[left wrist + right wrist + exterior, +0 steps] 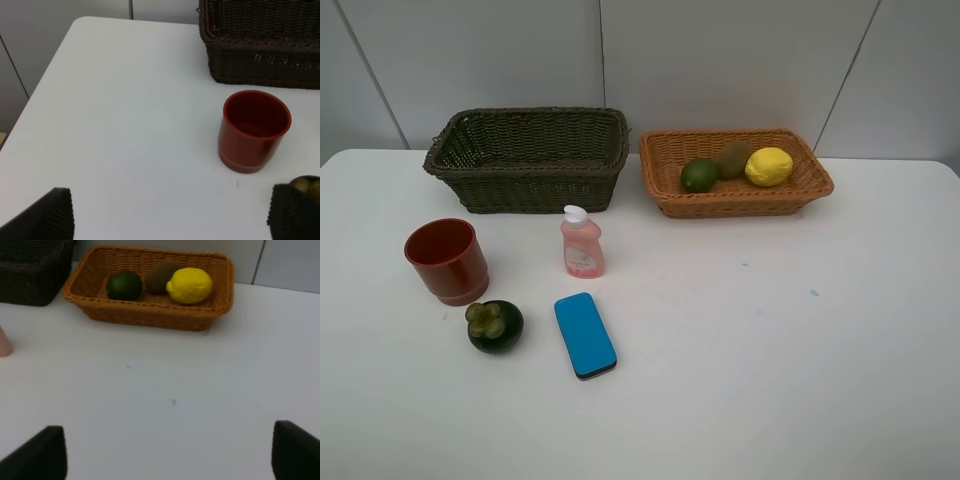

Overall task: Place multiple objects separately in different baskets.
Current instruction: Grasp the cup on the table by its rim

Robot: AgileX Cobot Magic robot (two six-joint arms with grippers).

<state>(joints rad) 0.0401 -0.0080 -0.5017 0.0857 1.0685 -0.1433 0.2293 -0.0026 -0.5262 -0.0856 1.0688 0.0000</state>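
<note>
The dark basket [535,185] stands at the back left with nothing visible inside. The orange basket [720,205] beside it holds a lime [699,175], a kiwi [732,158] and a lemon [769,166]. In front on the table are a red cup [447,260], a pink bottle [581,243], a mangosteen [495,326] and a blue block [585,334]. My left gripper [170,220] is open over bare table short of the red cup [254,131]. My right gripper [167,457] is open, well short of the orange basket [150,317]. Neither gripper shows in the high view.
The white table [770,330] runs wide on the right and front. Its left edge and rounded corner show in the left wrist view. A grey panelled wall stands right behind the baskets.
</note>
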